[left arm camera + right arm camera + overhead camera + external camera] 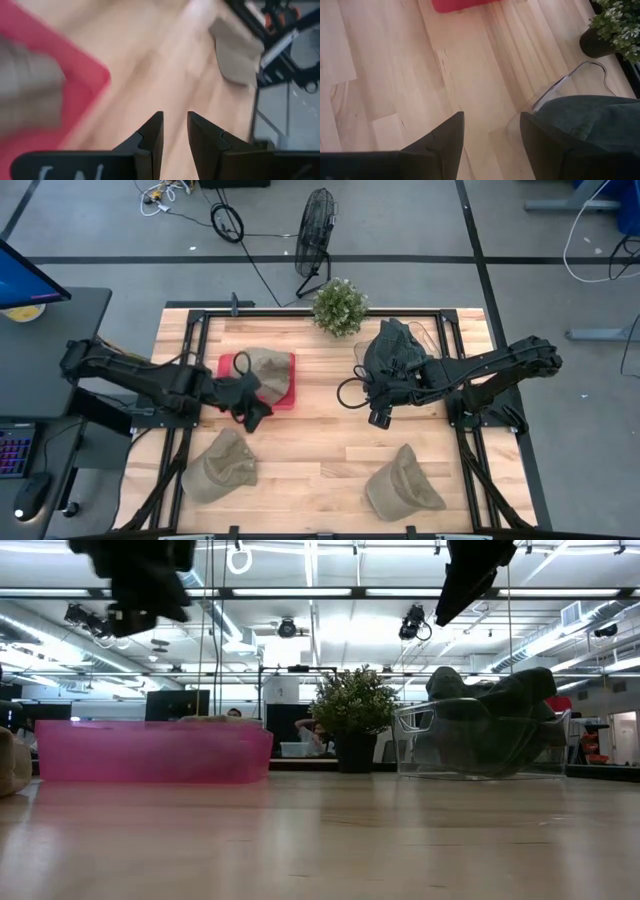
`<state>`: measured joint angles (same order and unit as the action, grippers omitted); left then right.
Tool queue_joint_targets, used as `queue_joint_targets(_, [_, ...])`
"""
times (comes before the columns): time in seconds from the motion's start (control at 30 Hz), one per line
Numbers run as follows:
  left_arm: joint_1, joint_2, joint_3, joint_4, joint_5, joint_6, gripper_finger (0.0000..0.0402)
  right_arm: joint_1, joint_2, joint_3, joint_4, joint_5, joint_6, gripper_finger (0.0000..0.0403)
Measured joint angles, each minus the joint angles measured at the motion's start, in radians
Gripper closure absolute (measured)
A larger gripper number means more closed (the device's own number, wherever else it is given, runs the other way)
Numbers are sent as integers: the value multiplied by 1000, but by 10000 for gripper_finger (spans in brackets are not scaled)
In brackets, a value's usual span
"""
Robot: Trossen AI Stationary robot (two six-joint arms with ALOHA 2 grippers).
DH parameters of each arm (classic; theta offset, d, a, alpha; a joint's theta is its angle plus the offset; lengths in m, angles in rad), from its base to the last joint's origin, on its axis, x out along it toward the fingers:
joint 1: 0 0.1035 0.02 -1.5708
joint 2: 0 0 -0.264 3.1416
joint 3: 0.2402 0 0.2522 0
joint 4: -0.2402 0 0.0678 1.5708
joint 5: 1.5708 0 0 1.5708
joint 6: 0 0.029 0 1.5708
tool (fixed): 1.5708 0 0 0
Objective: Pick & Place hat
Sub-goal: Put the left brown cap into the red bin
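A khaki hat [268,366] lies in the pink bin [232,366] at the table's far left. Two more khaki hats rest on the table near its near edge, one on the left [220,467] and one on the right [402,483]. Dark hats [392,345] are piled in the clear bin [480,745]. My left gripper [255,412] hangs open and empty above the table at the pink bin's near right corner [102,75]. My right gripper [378,415] hangs open and empty just off the clear bin's near side, beside a dark hat [590,125].
A potted plant [340,305] stands at the far edge between the two bins. A black cable loop [348,392] sticks out from my right wrist. Bare wood shows in the table's middle [320,430]. The black frame rails [190,350] run along the sides.
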<state>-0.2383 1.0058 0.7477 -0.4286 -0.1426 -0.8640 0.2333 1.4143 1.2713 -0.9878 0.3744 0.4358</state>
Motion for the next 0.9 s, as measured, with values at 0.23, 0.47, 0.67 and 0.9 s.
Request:
queue_joint_targets(0.23, [-171,1,3,-200,45,-264,318,0,0,0,2,2,0,206])
queue_joint_targets(0.47, [-337,2,3,-364,174,-500,296,0,0,0,8,2,0,206])
queue_joint_targets(0.67, [-469,2,3,-454,207,-779,266,0,0,0,8,2,0,206])
queue_joint_targets(0.9, [-601,56,3,-528,207,-1065,238,0,-1,-39,45,2,-1,206])
